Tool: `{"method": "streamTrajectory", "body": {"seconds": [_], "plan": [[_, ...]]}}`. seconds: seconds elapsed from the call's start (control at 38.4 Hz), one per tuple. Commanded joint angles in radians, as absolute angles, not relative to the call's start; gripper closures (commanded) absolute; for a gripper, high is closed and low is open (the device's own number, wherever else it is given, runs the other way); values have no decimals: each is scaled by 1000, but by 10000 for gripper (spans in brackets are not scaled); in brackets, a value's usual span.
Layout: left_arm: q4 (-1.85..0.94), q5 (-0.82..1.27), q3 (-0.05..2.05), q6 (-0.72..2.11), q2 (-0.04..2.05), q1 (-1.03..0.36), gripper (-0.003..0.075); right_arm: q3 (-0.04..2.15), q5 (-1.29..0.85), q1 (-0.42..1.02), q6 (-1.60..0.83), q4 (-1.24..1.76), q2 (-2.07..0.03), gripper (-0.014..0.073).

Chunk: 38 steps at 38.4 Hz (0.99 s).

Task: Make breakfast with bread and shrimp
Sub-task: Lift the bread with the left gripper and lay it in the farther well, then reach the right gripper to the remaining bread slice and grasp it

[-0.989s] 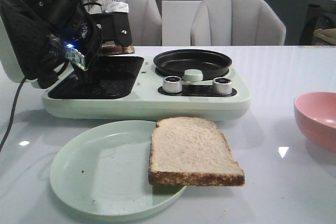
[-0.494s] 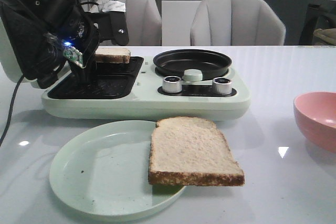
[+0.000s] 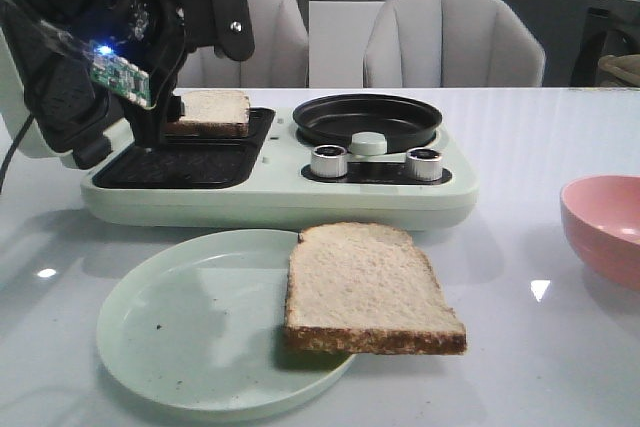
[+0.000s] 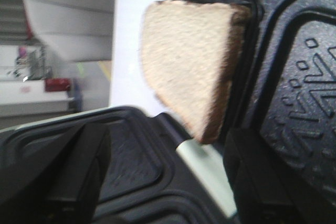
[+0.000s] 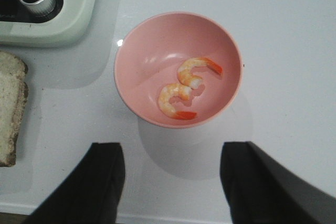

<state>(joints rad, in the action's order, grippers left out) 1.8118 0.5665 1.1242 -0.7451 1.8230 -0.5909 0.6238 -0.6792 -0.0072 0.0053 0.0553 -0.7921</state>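
On the grill plate one bread slice lies released, left gripper spread empty above; the second slice remains plated, two shrimp unmoved in the pink bowl beneath the right gripper, also open.

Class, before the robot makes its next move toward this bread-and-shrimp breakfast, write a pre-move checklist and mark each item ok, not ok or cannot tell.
1. One bread slice is on the sandwich maker's black grill plate: ok.
2. Left gripper has released the slice, fingers apart: ok.
3. Second bread slice sits fully on the green plate: not ok, it overhangs the rim.
4. Shrimp ready in the pink bowl, two pieces: ok.
5. Right gripper open above the bowl: ok.
6. Appliance heating: cannot tell.
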Motion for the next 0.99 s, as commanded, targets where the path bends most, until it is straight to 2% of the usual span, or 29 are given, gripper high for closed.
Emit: {"method": "streamTrajectory", "body": {"seconds": [0.0, 0.13, 0.29, 0.57, 0.75, 0.96], "plan": [[1783, 740, 1111, -800, 1700, -673, 212, 655, -615, -8, 0, 49, -790, 83], [1525, 799, 1081, -762, 1613, -767, 212, 655, -615, -8, 0, 49, -790, 83], [1078, 878, 1077, -602, 1493, -861, 212, 655, -615, -8, 0, 49, -790, 83], [445, 909, 1044, -387, 1253, -897, 212, 655, -615, -8, 0, 49, -790, 83], [219, 825, 946, -301, 1098, -897, 212, 655, -615, -8, 0, 49, -790, 83], [117, 748, 810, -289, 920, -897, 212, 655, -605, -8, 0, 49, -791, 83]]}}
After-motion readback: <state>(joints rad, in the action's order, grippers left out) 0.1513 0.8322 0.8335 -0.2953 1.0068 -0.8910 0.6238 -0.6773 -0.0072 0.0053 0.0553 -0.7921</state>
